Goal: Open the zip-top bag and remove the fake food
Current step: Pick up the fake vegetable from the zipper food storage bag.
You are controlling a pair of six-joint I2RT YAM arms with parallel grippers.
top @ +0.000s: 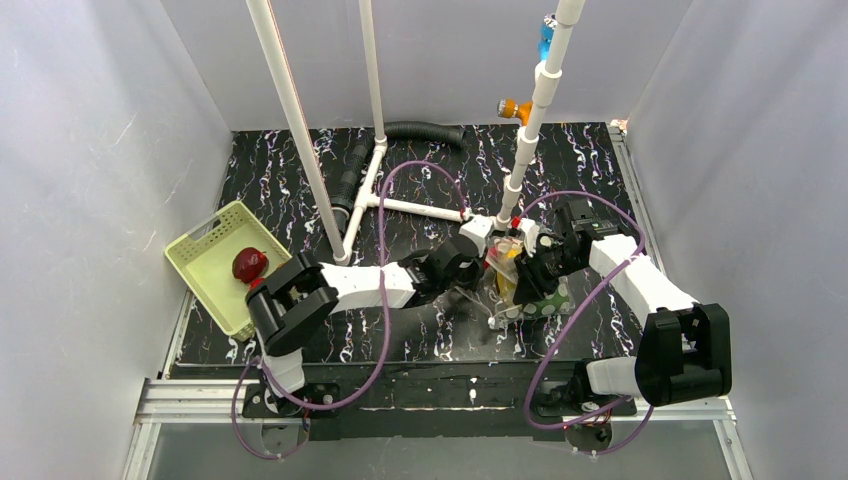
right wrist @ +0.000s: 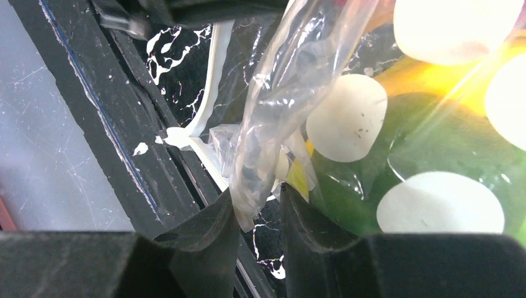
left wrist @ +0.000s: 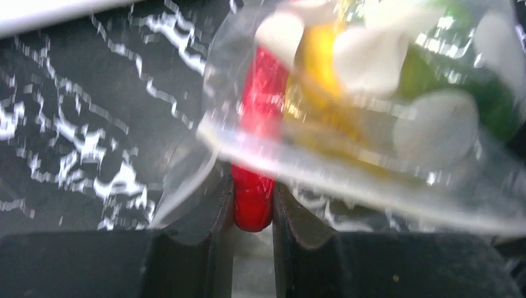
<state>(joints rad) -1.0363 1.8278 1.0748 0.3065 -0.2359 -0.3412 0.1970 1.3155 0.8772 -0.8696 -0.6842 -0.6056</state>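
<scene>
A robot lab cell: white walls [top: 100, 130] box a black marbled bench [top: 260, 160]; pipe frame [top: 300, 130], aluminium rail [top: 200, 398] along its near edge.

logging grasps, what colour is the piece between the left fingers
It's a glossy red plastic piece; left wrist view.

Two of one make: left arm [top: 365, 283] and right arm [top: 645, 280], both of smooth white tubular links between chunky matte-black joint housings. Looped with thin purple cables [top: 383, 330] running up from the black base blocks. Left gripper [left wrist: 253, 186] and right gripper [right wrist: 257, 192] alike: dull black wedge-shaped fingers [left wrist: 304, 236] on broad black blocks, flat on the inner faces, lightly speckled with dust.
</scene>
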